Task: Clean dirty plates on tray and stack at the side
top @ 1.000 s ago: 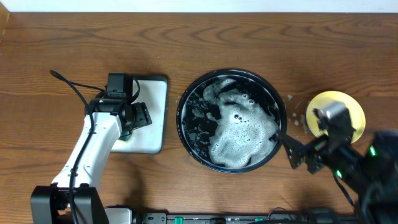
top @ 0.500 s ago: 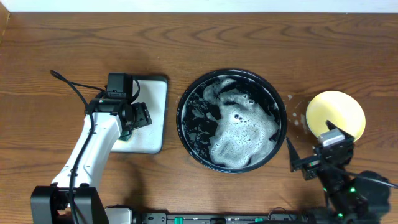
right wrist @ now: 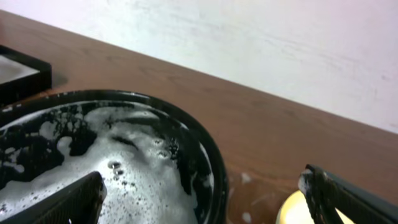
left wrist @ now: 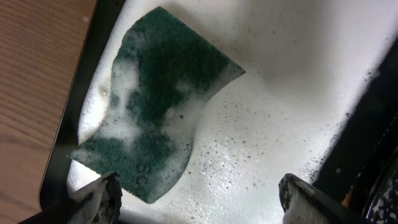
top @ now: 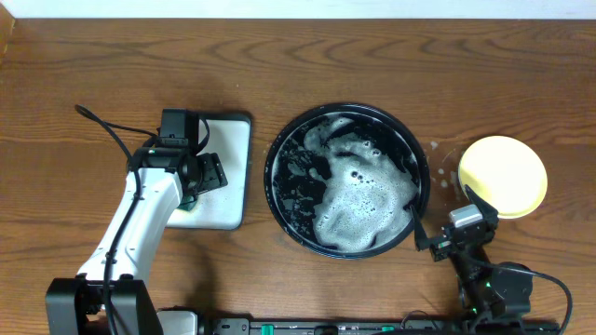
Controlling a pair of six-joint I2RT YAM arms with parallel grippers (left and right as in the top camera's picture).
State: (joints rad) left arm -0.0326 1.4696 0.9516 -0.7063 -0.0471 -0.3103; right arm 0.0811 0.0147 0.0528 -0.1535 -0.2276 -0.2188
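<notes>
Overhead, nearest the robot's base, the right gripper [top: 431,242] hangs just off the near right edge of the black tray [top: 269,177], its jaws spread wide with nothing between them. The right wrist view agrees: two dark fingers wide apart, and only the foamy tray, its rim, wood and the yellow plate's edge in view between them.

The tray is awash with white foam [top: 358,200], thick enough that I cannot see any plate in it. If the mint-green ones are there, they are under the suds.

Just right of the tray, on the bare desk [top: 372,56], sits the pale yellow plate [top: 503,175]. It lies flat and alone and shows no red mark from above. A few droplets [top: 445,177] lie between it and the tray.

Across on the left, the left gripper [left wrist: 199,202] hovers over the white dish [top: 228,140], jaws fully apart and empty. Below it the green sponge [left wrist: 155,112] lies soapy and crumpled against the dish's edge.

To my eye one plate is done and marks the stacking spot, and the job stands between plates. Next, I reckon, the right arm must reach into the foam and find a rim by feel. The left must drop and close on the sponge, ready to scrub. Slippery, hidden plates are the risk.
</notes>
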